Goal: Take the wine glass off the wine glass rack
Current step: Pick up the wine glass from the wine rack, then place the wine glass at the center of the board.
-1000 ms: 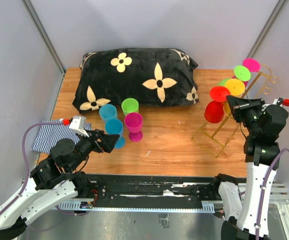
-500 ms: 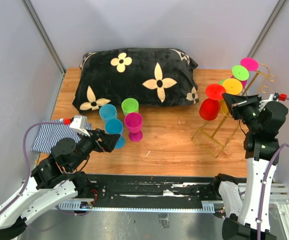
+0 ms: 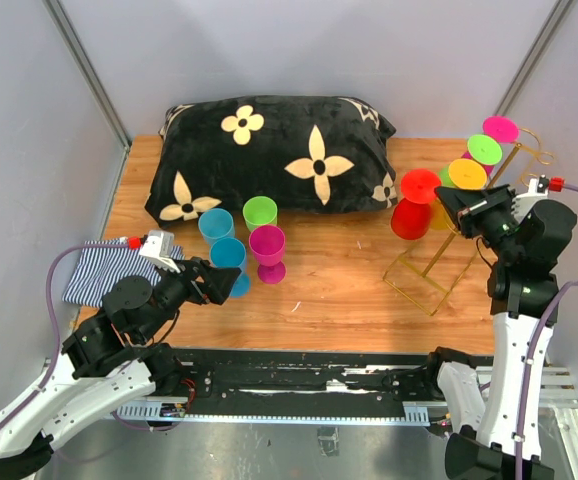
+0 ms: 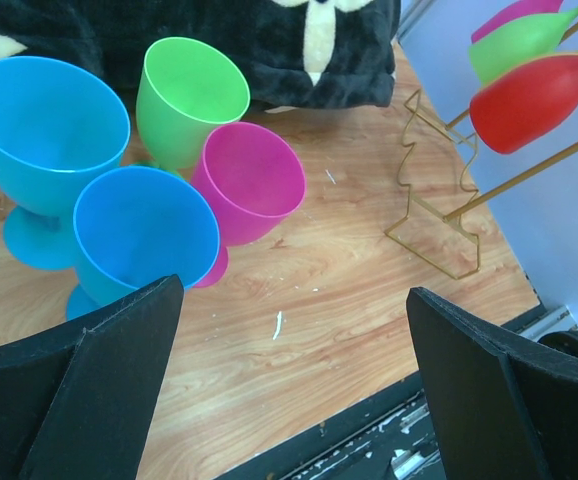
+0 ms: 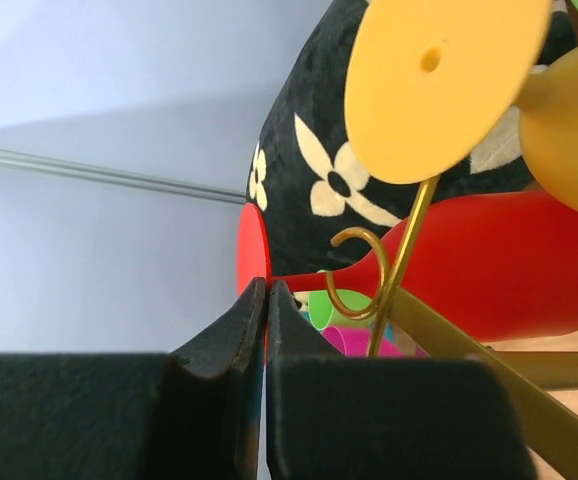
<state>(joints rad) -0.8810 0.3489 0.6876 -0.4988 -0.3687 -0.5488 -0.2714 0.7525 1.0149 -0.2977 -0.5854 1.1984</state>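
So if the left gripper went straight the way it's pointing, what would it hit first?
Probably the nearer blue glass, just ahead of the open left gripper, with the pink glass beside it.

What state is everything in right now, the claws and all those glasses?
red wine glass, tilted, at low end of wine glass rack.
right gripper, shut on its foot.
left gripper, open, empty.
yellow hanging glass, green hanging glass, pink hanging glass, on the rack.
near blue cup, far blue cup, green cup, magenta cup, upright on table.
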